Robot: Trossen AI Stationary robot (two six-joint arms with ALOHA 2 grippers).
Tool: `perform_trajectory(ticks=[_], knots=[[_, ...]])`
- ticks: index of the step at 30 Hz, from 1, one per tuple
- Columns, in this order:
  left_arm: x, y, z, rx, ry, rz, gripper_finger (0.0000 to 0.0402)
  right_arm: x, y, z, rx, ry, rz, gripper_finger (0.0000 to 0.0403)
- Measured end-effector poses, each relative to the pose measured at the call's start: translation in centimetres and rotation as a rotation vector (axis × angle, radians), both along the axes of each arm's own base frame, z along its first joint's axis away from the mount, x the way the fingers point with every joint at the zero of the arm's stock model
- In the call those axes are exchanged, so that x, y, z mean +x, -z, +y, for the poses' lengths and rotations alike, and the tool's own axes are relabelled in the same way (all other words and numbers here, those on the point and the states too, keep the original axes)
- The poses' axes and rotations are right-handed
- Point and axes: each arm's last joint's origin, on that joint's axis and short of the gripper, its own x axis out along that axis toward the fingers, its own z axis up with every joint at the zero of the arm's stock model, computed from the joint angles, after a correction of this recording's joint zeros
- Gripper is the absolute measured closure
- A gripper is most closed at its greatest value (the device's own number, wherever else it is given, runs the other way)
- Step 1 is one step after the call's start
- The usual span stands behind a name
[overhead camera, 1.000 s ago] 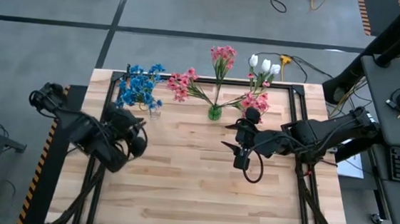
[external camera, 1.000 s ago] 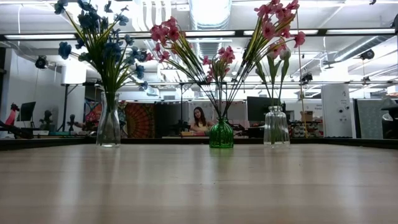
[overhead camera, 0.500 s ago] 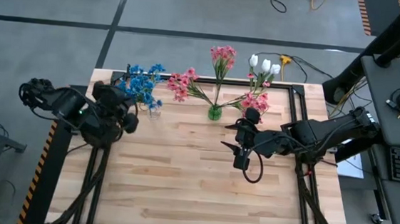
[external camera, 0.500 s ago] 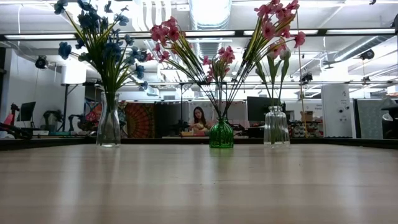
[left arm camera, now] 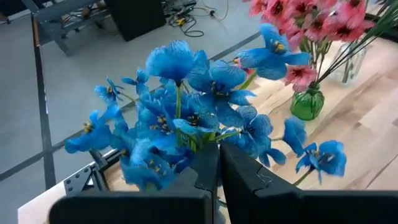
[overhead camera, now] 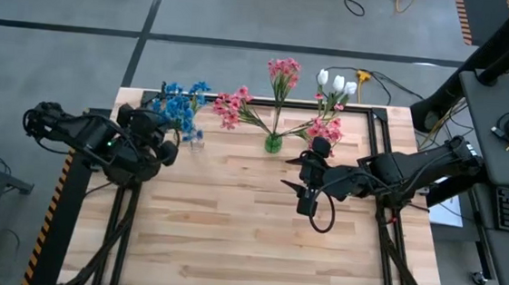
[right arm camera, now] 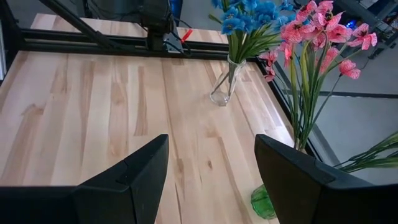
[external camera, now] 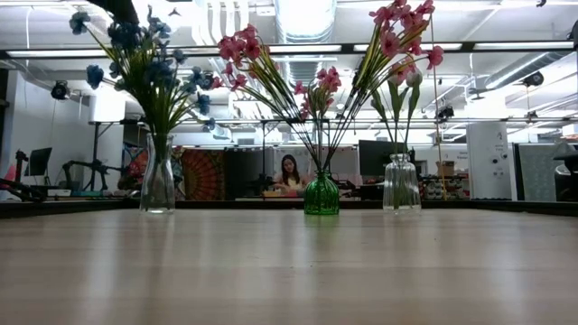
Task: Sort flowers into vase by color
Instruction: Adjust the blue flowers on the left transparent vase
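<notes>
Left pincer (overhead camera: 156,144) has swung from the table's left-middle up to the far-left corner in the last second and snapped fully shut, fingers (left arm camera: 205,171) pressed together right under the blue blossom cluster (left arm camera: 199,112). In the low view the blue bouquet now leans a bit differently than a moment ago, so the pincer is likely touching or nudging it. Can't tell whether a stem is pinched between the fingers; the blossoms hide the contact.

My read: sorting looks nearly finished, and this is tidying or a re-grip of the blue sprigs, not a fresh pick. No loose flowers on the wooden table (overhead camera: 229,232).

Layout along the far edge, left to right:
- clear glass vase (external camera: 157,176) with the blue flowers, far-left corner, just beside the left pincer
- small green glass vase (external camera: 321,194) with pink blossom sprigs (overhead camera: 283,72), mid far edge
- second clear glass vase (external camera: 401,183) with white tulip buds (overhead camera: 336,82), toward the far-right corner. The pink beside them stands in the green vase, correctly sorted.

Right pincer (overhead camera: 303,194) hasn't moved: it hovers near table centre, just in front of the green vase, jaws spread apart, holding nothing.

Person seated in the room behind the table, not involved.
</notes>
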Motion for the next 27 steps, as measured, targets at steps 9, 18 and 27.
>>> perform_trajectory(ticks=[9, 18, 27], knots=[[0.3, -0.1, 0.0, 0.009, -0.01, -0.033, 0.0402, 0.0, 0.0, 0.0, 0.0, 0.0, 0.0, 0.0172], [0.4, -1.8, -0.1, 0.037, 0.034, -0.036, 0.0402, 0.0, 0.0, 0.0, 0.001, 0.0, -0.003, 0.0172], [0.7, 0.3, -0.2, 0.059, -0.001, -0.005, 0.0402, 0.0, 0.0, 0.0, 0.001, 0.001, -0.003, 0.0172]])
